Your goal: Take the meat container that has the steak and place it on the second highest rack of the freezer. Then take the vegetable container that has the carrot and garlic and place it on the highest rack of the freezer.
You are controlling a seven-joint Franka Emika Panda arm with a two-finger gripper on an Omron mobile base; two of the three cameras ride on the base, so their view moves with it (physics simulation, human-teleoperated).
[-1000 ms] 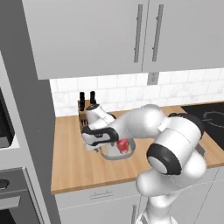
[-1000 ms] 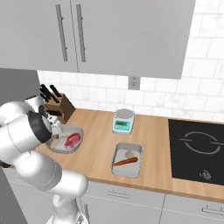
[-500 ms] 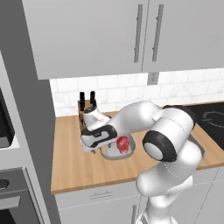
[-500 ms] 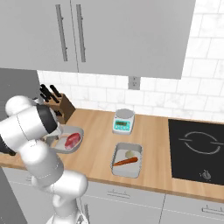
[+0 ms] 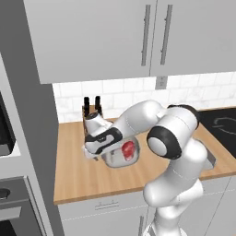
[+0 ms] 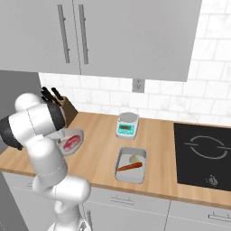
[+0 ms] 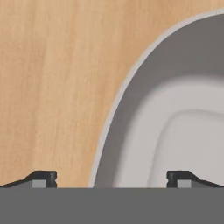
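Hand view: the two small dark fingertips (image 7: 41,178) stand wide apart at the bottom, one over bare wood, the other over the inside of the grey rounded metal meat container (image 7: 144,109). The container's pale curved rim runs up between them, so the hand (image 7: 111,179) straddles that rim — spread, not clamped on anything.

In the left base view the white arm bends down from the lower right and reaches left across the light wooden worktop (image 5: 87,179). The hand (image 5: 94,154) sits low at the left edge of the meat container (image 5: 117,156), and the small rounded red steak (image 5: 128,150) lies inside the container, just right of the hand. A brown wooden knife block with dark handles (image 5: 92,110) stands just behind the hand, against the white tiled wall.

The right base view shows the same container (image 6: 72,140) on the left part of the worktop (image 6: 99,167), with the steak (image 6: 70,143) in it, partly hidden by the arm's white elbow. Well apart to its right, near the front edge, rests the rectangular grey vegetable tray (image 6: 131,164), holding the thin orange carrot (image 6: 129,167) and, just beyond it, the small pale garlic bulb (image 6: 134,158). A small teal-faced kitchen scale (image 6: 127,125) stands farther back, directly behind the vegetable tray. A black glass hob (image 6: 205,155) is set into the worktop at the far right — flat grey wall cupboards with bar handles (image 6: 113,36) hang above.
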